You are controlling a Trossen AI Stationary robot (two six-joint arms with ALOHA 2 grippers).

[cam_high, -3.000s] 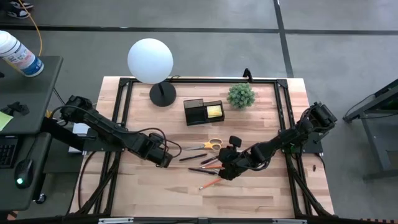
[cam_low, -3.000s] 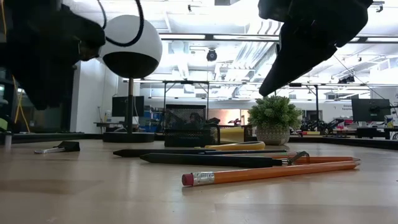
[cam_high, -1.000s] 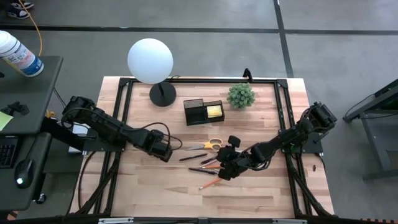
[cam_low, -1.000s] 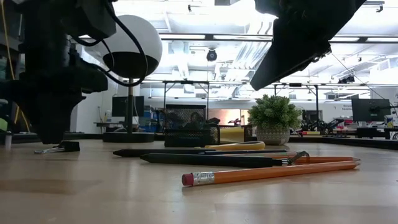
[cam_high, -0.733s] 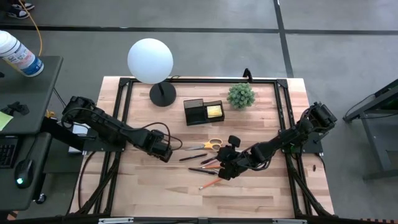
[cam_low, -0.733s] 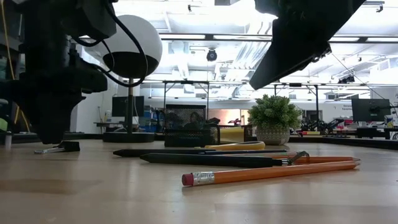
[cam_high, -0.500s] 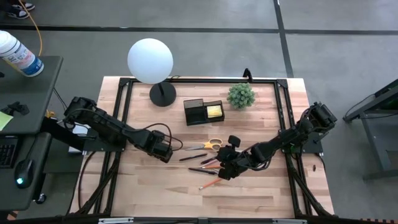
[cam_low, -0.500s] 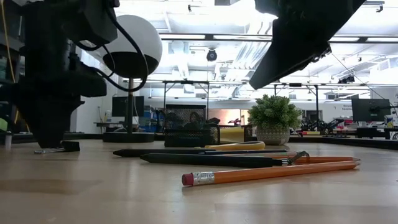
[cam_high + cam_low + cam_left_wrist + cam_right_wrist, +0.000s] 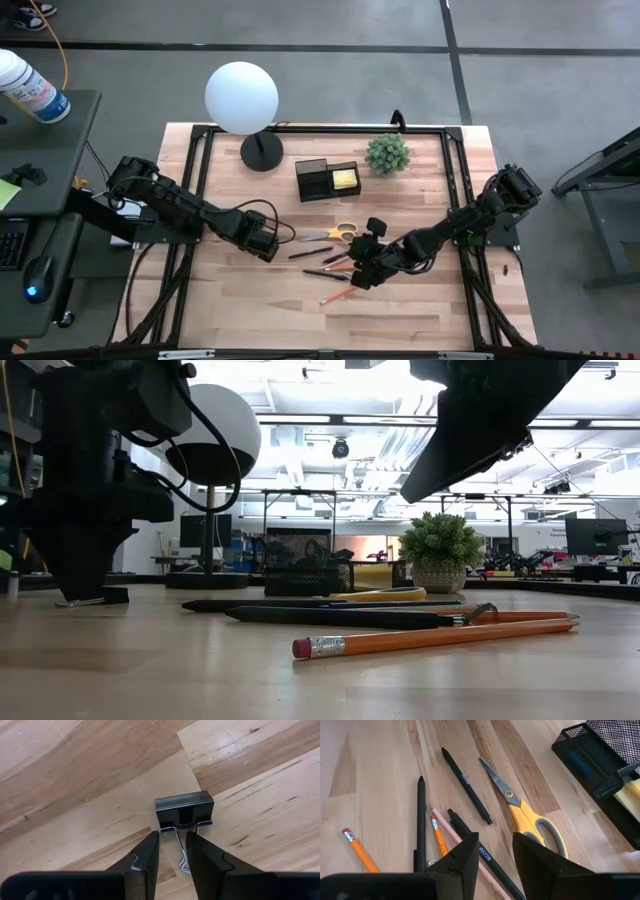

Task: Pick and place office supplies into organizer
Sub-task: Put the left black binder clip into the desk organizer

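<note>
A small black binder clip (image 9: 184,810) lies flat on the wood, its wire handles (image 9: 182,851) pointing at my left gripper (image 9: 172,840). That gripper is open and low over the table, one finger on each side of the handles; in the low view most of the clip (image 9: 108,596) still shows at its fingertips. My right gripper (image 9: 496,842) is open and hovers above several pens and pencils (image 9: 462,827) beside the yellow-handled scissors (image 9: 532,817). The black mesh organizer (image 9: 320,181) stands farther back with the yellow sticky pad (image 9: 345,178) and the blue eraser (image 9: 579,760) inside.
A white globe lamp (image 9: 242,97) on a black base stands at the far left, and a small green potted plant (image 9: 387,153) sits to the right of the organizer. An orange pencil (image 9: 430,637) lies nearest the near edge. Bare wood stretches along the near side (image 9: 260,310).
My left gripper has come down a little over the binder clip, so that in the low view its fingertips are now at the clip. The right gripper and the supplies have kept still.
</note>
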